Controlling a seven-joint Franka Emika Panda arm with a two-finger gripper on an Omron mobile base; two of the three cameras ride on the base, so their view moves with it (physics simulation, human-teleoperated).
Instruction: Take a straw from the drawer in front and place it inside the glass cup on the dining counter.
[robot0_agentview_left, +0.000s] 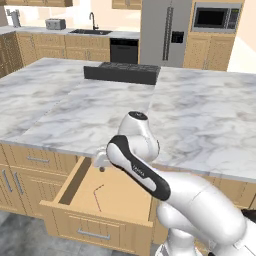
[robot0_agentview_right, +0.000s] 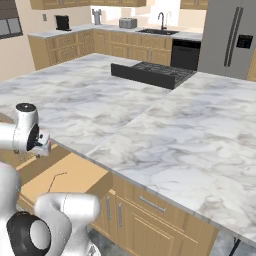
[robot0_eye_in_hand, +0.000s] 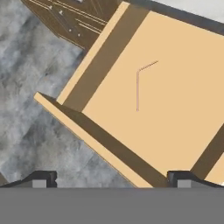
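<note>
The marble counter (robot0_agentview_left: 75, 110) spans the frame's middle. Below it the open drawer (robot0_agentview_left: 95, 212) holds the straw (robot0_eye_in_hand: 138, 89) flat: in the hand view its long part runs vertically, its bent tip angling upper right. The gripper (robot0_eye_in_hand: 111, 179) hovers above, jaws wide apart.

The arm (robot0_agentview_left: 150, 170) is glossy white, made of thick rounded segments. One link carries a long black band with small white letters on it, too small to read. The joint at the top ends in a round dark cap. In the right base view a white cylinder link has also a dark cap on top and a dark round face on its side, and a black ring sits low on the white body. The fingertips (robot0_eye_in_hand: 41, 178) are small, dark and blocky.
</note>
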